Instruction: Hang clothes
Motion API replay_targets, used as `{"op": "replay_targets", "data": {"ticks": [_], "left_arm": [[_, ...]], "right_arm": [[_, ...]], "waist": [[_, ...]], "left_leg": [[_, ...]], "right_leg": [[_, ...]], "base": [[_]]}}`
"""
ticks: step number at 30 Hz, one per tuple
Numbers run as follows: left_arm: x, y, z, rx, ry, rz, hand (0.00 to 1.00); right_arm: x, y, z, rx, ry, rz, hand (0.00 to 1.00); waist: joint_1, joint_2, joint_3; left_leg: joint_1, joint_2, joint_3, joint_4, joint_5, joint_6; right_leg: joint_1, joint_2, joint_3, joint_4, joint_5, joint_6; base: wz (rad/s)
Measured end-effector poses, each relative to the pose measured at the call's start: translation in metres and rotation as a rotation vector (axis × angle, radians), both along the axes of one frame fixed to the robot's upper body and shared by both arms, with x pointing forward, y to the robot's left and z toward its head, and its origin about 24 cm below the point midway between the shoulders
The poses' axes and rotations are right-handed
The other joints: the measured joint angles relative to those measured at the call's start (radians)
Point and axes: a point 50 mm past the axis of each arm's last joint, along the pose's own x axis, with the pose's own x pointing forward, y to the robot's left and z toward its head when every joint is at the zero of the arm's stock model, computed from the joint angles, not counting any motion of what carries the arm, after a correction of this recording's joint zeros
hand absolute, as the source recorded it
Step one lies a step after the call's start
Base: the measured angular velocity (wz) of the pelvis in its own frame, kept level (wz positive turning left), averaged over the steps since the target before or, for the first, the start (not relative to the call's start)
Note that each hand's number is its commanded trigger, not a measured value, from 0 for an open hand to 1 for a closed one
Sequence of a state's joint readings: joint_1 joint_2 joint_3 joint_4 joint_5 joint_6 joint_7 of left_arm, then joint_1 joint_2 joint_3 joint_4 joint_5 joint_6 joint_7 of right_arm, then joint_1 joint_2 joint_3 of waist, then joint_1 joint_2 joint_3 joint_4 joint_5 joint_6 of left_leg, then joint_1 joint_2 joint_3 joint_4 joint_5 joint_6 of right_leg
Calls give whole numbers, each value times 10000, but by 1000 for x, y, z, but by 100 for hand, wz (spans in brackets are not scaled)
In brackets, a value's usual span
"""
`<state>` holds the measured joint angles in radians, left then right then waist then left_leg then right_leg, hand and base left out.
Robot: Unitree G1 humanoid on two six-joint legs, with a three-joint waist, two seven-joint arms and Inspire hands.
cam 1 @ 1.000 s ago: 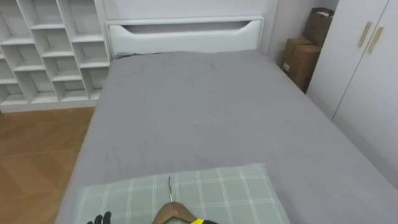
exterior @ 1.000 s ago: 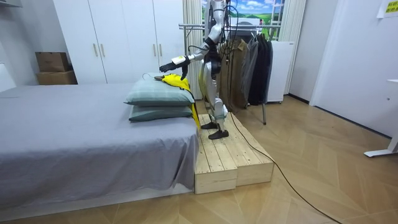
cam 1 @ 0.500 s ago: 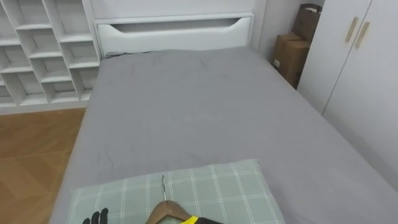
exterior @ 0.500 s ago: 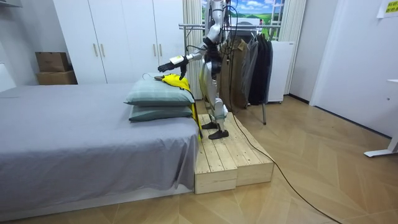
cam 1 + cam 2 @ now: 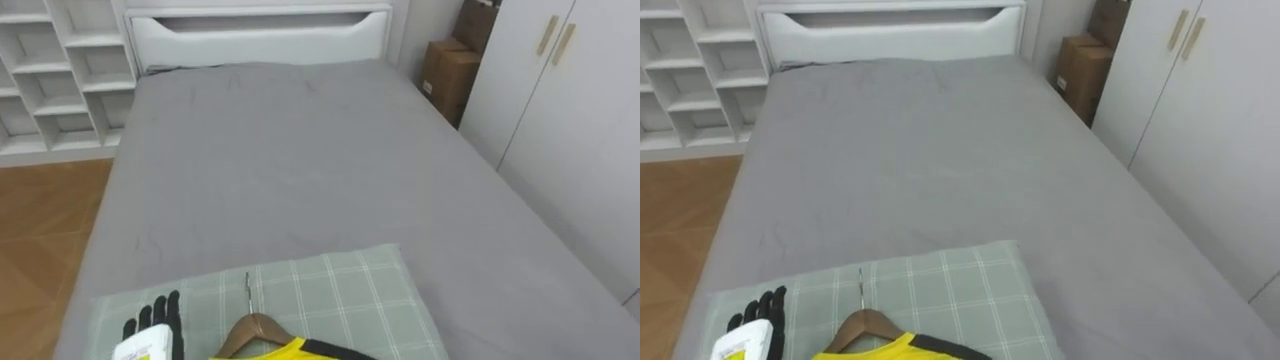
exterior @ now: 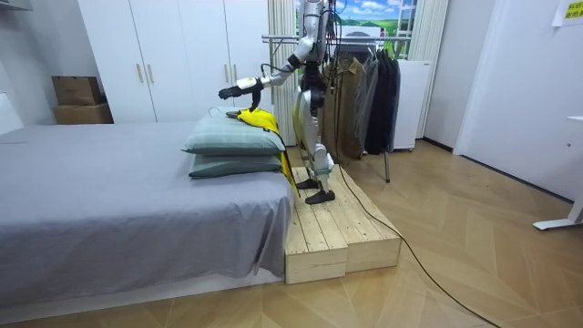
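Room view showed the robot standing on a wooden platform at the end of the bed, with a clothes rail behind it. Its left hand hovered over the checked pillow, fingers straight and relaxed, gripping nothing. The yellow shirt lay on that pillow, already on a wooden hanger, just beside the hand but apart from it. Judging by this, the job was barely begun. The hanger had yet to be picked up, carried round to the rail and hooked on.
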<state>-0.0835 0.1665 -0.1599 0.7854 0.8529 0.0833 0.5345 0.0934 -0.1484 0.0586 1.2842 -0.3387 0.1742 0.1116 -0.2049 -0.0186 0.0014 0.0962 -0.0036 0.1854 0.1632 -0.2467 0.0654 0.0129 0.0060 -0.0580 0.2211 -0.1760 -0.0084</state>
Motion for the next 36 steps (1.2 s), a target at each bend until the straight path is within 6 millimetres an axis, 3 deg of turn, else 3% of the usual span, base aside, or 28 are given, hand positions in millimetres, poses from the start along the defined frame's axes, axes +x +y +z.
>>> {"op": "replay_targets", "data": {"ticks": [5,14,36], "left_arm": [[9,-2,2,-278,399,-185,0],[11,-3,-7,-1357,1675,167,0],[-12,-17,-37,-1970,3737,242,0]], "right_arm": [[-1,0,0,28,-45,-214,0],[2,0,0,216,-216,-486,0],[7,-1,1,-52,-397,-336,0]], "waist": [[-174,35,11],[-452,-101,47],[-505,-161,40]], "left_leg": [[-280,32,71,16,2,0],[-538,59,184,51,6,-6],[-586,66,259,9,36,-27]], "right_leg": [[-374,-28,10,198,20,-31],[-667,-19,21,248,34,-52],[-711,39,186,210,37,-56]], "base": [[-3],[-1],[-1]]}}
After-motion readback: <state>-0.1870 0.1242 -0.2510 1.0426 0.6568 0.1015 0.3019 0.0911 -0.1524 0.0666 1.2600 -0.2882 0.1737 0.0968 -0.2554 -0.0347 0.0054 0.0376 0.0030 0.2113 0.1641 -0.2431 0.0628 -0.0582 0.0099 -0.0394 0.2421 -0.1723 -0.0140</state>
